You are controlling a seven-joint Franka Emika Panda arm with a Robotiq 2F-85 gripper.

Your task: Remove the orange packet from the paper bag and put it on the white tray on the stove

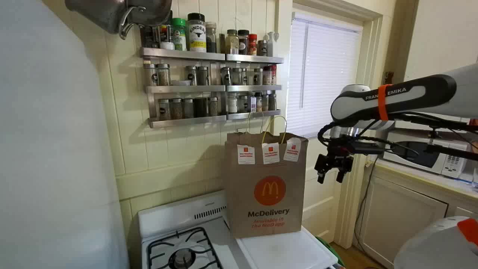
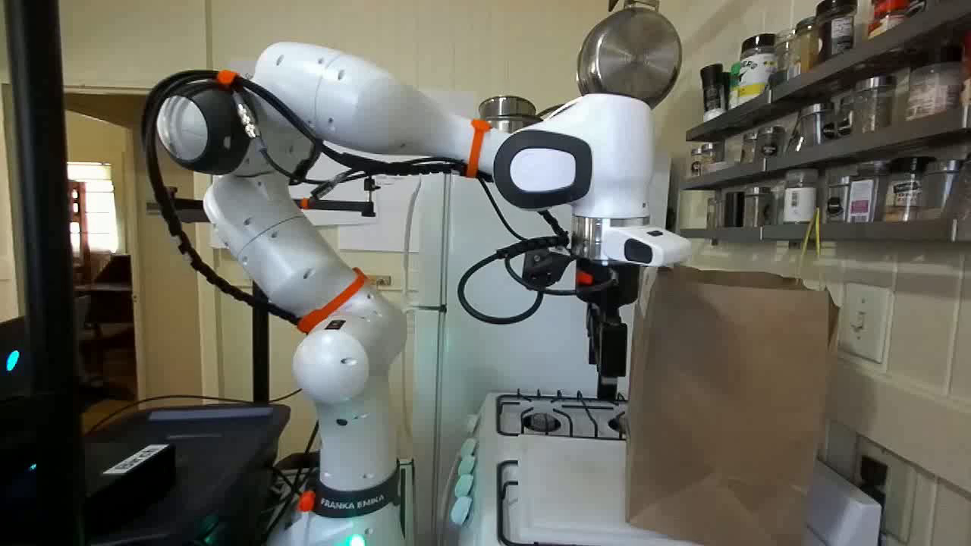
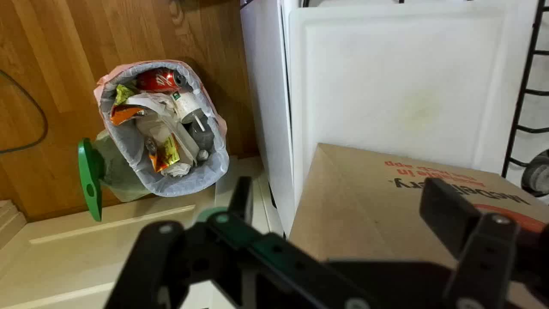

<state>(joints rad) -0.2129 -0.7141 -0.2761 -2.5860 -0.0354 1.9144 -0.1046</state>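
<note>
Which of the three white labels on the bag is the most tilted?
The right label, in an exterior view: its top leans clearly rightward; the left label and middle label stand nearly upright.

The paper bag [image 1: 266, 170] was brown with a red circle [image 1: 270, 200] and yellow arches [image 1: 270, 188]; tray [image 3: 386, 77] and stove [image 1: 168, 219] were white, hand [image 1: 331, 178] and grates [image 3: 523, 92] black.

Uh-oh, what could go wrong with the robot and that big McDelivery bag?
The claw hangs beside the paper bag, so a sideways swing might knock it over. The bag stands on part of the white tray, so things could be tricky to set down there. An open trash bin is by the stove, so something dropped might fall in.
</note>
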